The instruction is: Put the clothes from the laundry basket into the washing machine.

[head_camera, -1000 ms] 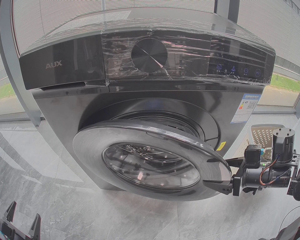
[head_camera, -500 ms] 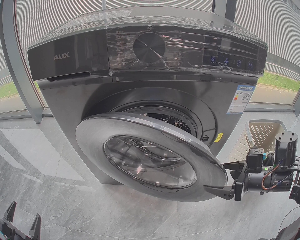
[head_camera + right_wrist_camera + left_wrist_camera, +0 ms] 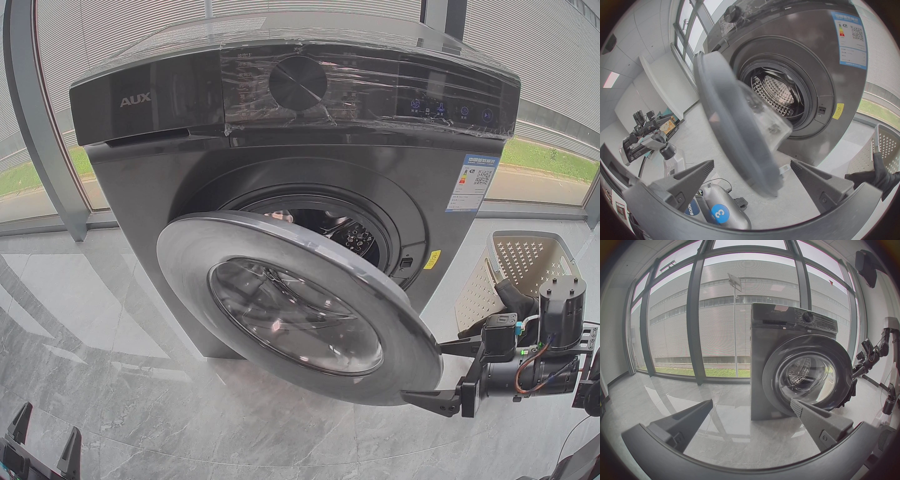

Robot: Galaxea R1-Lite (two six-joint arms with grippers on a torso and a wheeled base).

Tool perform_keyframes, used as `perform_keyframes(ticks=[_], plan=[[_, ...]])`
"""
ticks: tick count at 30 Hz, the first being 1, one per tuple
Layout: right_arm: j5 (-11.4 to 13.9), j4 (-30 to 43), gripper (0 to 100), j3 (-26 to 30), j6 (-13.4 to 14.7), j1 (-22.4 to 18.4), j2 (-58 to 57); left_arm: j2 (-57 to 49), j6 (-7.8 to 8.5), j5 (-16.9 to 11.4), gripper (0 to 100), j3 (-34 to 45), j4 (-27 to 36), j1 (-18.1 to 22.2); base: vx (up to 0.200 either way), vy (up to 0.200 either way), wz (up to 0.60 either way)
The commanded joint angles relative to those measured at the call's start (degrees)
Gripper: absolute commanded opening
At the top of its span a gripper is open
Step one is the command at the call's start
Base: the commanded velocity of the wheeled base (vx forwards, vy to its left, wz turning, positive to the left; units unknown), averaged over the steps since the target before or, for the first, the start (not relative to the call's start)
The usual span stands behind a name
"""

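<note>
Right end effector (image 3: 425, 374), fingers spread wide astride the door (image 3: 187, 262) rim at its 4 o'clock; clothes (image 3: 515, 299) lie in the laundry basket (image 3: 531, 240) at 3 o'clock of the washing machine (image 3: 300, 159): the unclamped rim may slip free, leaving the door short of fully open

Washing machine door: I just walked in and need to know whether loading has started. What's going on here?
Loading has not started. The right gripper, open, straddles the free edge of the door of the washing machine. The door stands partly open, and the visible part of the drum looks empty. The laundry basket sits on the floor beside the machine, on the robot's right, with a dark garment in it. The left gripper hangs low, open and empty.
</note>
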Motion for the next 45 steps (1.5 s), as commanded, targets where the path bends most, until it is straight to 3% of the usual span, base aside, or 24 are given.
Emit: perform_keyframes(ticks=[1, 6, 13, 25, 32, 36, 45], plan=[[-0.3, -0.3, 100, 0.3, 0.4, -0.4, -0.8, -1.0, -0.04, 0.0, 100, 1.0, 0.0, 0.0, 0.000, 0.000, 0.00], [-0.3, -0.3, 100, -1.3, 0.8, -2.1, 0.1, -1.0, -0.04, 0.0, 100, 1.0, 0.0, 0.0, 0.000, 0.000, 0.00], [-0.1, -0.3, 100, -0.9, 1.1, 1.6, 2.4, -1.0, -0.04, 0.0, 100, 1.0, 0.0, 0.0, 0.000, 0.000, 0.00], [0.3, -1.3, 100, 3.0, 1.3, 3.0, -2.5, -1.0, -0.04, 0.0, 100, 1.0, 0.0, 0.0, 0.000, 0.000, 0.00], [0.4, -0.5, 100, 4.2, 5.3, 2.8, -10.9, -1.0, -0.04, 0.0, 100, 1.0, 0.0, 0.0, 0.000, 0.000, 0.00], [0.2, -0.7, 100, 3.3, 5.9, 1.5, -12.4, -1.0, -0.04, 0.0, 100, 1.0, 0.0, 0.0, 0.000, 0.000, 0.00], [1.3, -0.8, 100, -1.2, 6.1, -6.7, -9.3, -1.0, 0.04, 0.0, 100, 1.0, 0.0, 0.0, 0.000, 0.000, 0.00]])
